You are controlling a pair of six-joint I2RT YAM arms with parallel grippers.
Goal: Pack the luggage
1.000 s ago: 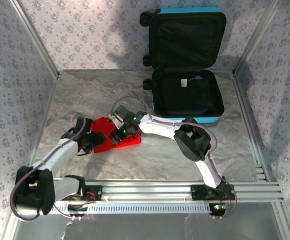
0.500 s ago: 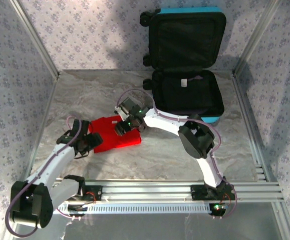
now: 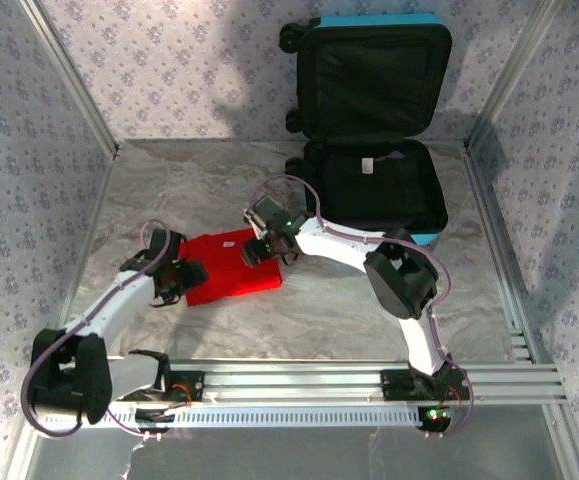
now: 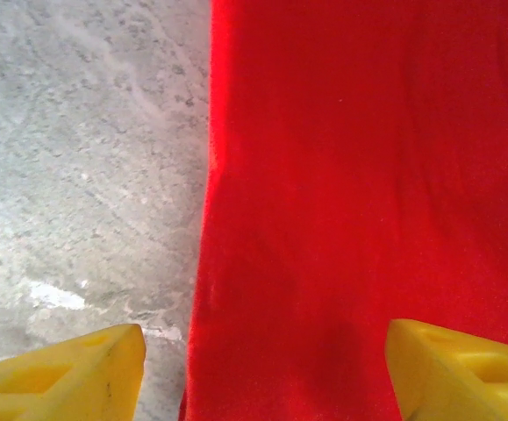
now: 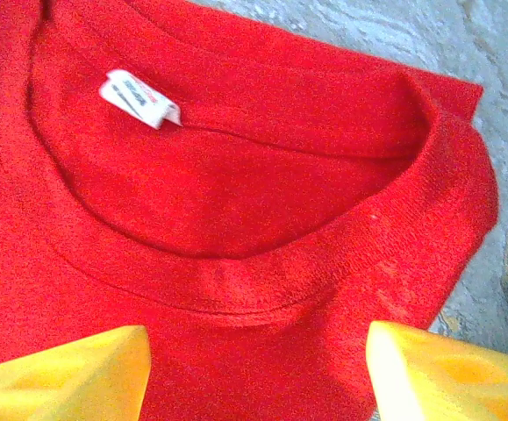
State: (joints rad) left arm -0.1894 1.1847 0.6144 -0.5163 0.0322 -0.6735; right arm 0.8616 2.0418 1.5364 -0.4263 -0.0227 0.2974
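Note:
The turquoise luggage [image 3: 421,238] lies open at the back right, its lid [image 3: 374,75] leaning on the rear wall and its black lining showing. A folded red shirt [image 3: 231,268] lies flat on the table left of it. My left gripper [image 3: 187,277] is at the shirt's left end, open; its yellow fingertips [image 4: 69,377] straddle the shirt's edge [image 4: 341,219]. My right gripper [image 3: 258,250] hovers open over the shirt's right end, above the collar [image 5: 236,281] and the white neck label [image 5: 139,98]. Neither gripper holds the cloth.
Patterned walls and metal frame posts [image 3: 69,75] close in the marbled table [image 3: 369,300] on three sides. Aluminium rails [image 3: 319,385] run along the near edge between the arm bases. A white tag [image 3: 366,165] shows inside the luggage base.
Both grippers have opened a little wider. The right gripper has slid right and back along the shirt, and the left arm has shifted slightly. More of the flat shirt is uncovered.

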